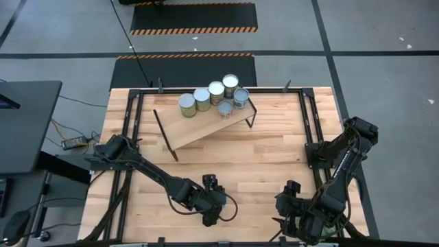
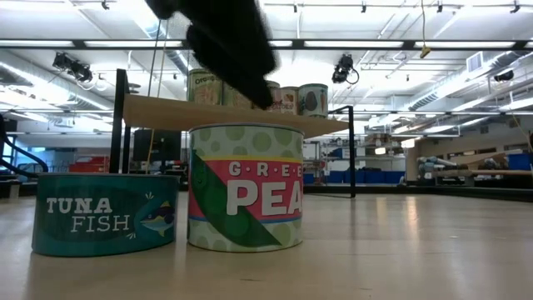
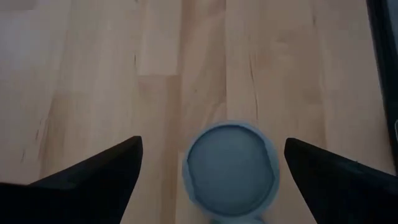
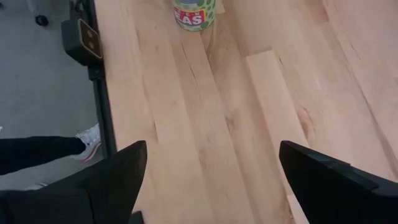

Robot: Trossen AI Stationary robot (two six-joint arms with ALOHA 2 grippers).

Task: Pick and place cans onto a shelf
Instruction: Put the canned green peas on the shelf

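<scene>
Hovering with fingers spread wide, the left gripper (image 3: 211,168) brackets a blue-grey-topped can (image 3: 230,169) on the table (image 1: 274,158), well in front of the shelf (image 1: 206,123). Six cans (image 1: 209,99) stand on the shelf (labels hidden from above). The low view shows a tuna can (image 2: 106,212) and a peas can (image 2: 245,187), the arm blurring part of the shelf. The right gripper (image 4: 208,171) waits near the table's front edge, likewise wide and empty.
</scene>
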